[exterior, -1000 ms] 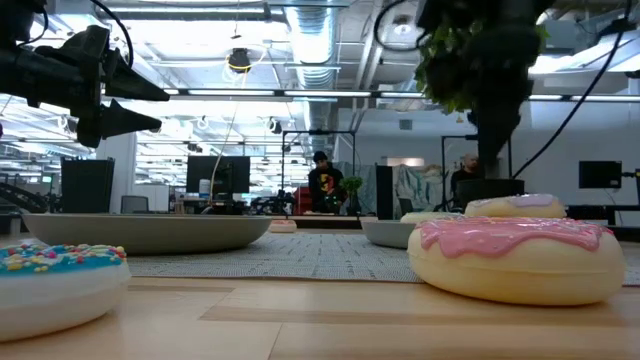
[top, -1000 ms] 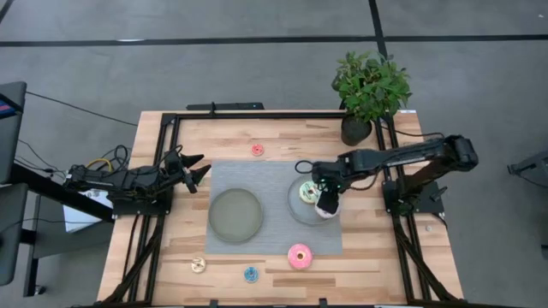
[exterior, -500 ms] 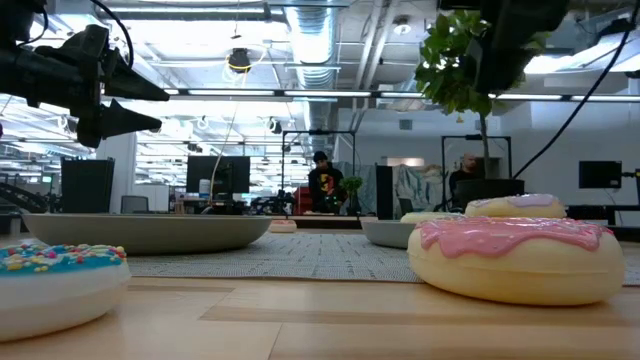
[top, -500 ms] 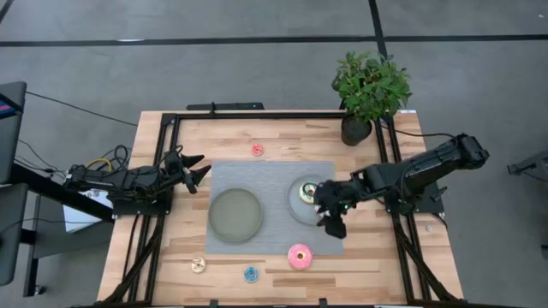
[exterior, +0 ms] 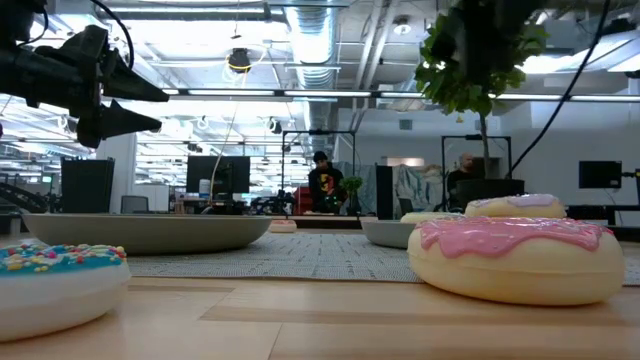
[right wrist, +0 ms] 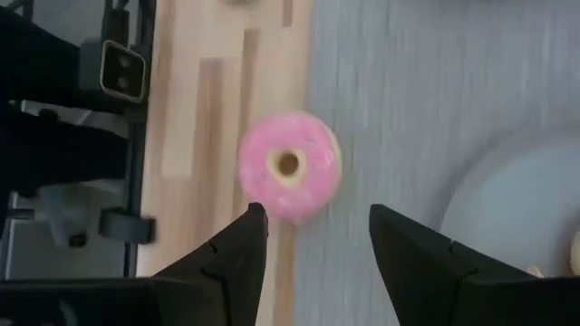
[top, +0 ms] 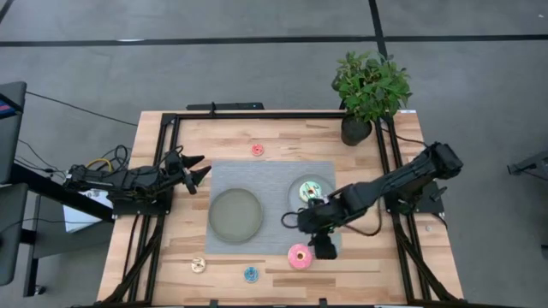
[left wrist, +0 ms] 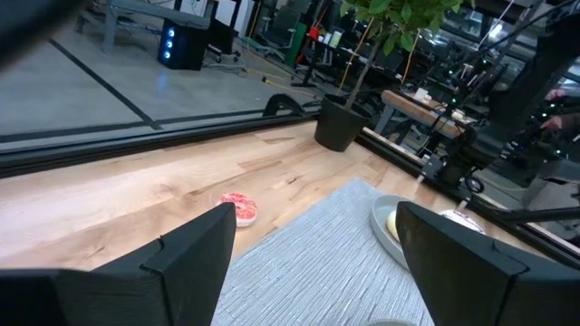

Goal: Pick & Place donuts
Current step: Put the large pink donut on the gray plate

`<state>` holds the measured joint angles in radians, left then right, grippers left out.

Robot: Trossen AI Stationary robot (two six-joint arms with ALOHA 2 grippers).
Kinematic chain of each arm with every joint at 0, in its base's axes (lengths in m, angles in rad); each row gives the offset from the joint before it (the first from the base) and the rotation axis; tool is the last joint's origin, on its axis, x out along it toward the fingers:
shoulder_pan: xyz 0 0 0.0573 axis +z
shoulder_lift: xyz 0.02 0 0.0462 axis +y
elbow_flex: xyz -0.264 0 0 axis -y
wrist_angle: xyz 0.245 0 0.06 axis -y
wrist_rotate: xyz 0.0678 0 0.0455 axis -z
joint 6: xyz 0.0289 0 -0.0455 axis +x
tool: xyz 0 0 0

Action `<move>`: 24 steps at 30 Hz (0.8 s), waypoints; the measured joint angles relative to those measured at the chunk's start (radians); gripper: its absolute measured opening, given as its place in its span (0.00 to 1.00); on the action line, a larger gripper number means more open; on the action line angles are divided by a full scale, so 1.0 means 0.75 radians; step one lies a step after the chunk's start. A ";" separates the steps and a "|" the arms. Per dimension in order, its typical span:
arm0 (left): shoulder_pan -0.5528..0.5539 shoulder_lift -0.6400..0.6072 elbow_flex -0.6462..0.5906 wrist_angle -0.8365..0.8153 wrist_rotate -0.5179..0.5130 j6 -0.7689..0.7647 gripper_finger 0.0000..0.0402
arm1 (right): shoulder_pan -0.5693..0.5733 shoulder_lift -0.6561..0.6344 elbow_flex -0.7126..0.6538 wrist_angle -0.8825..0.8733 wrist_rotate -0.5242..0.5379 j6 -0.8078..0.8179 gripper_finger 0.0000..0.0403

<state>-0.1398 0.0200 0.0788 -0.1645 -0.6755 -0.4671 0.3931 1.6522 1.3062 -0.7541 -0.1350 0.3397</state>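
Wooden table (top: 231,137) is bare along its far edge except 1 red donut (top: 258,150) and a potted plant. Left gripper (top: 199,168) waits, jaws apart, at the mat's (top: 274,175) left edge. 2 plates (top: 236,215) fill the mat; right gripper (top: 324,249), jaws apart and empty, hangs beside the pink donut (top: 300,255).

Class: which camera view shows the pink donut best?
The right wrist view: the pink donut shows whole from above, hole included. The low view shows its side; the high view shows it small; the left wrist view misses it.
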 joint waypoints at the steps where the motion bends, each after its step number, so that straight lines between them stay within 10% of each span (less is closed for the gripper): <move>1: 0.000 0.000 0.000 -0.001 0.011 0.000 0.74 | 0.002 0.033 0.038 -0.003 -0.001 0.000 0.46; 24: 0.001 0.019 -0.002 -0.003 0.122 0.000 0.74 | 0.038 0.405 0.245 -0.068 -0.099 0.175 0.52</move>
<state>-0.1394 0.0342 0.0776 -0.1669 -0.5838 -0.4671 0.4216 1.9558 1.4896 -0.8052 -0.2096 0.4713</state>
